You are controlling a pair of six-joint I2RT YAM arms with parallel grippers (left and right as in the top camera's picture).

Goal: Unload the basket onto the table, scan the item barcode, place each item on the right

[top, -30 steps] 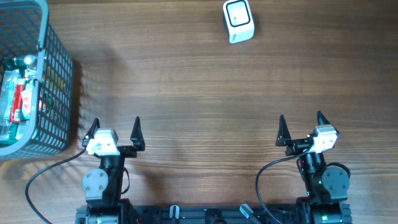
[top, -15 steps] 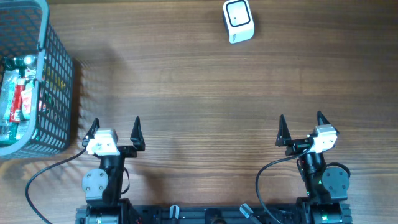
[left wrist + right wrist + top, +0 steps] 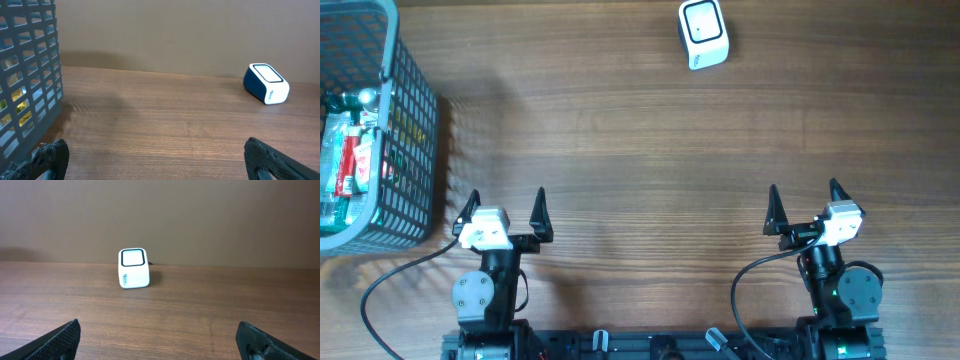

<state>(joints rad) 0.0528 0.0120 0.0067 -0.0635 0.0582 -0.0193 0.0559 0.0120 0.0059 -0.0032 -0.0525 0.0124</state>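
Both grippers stand wide open and empty: the left gripper (image 3: 507, 205) and right gripper (image 3: 803, 200) sit at the near edge of the table (image 3: 640, 150), touching nothing. None of the task looks done. Several packaged items (image 3: 348, 160) lie inside the grey basket (image 3: 415, 150) at far left (which one is meant, I cannot tell), well apart from the white scanner (image 3: 703, 33) at the far edge. Picking, presenting and scanning are all left
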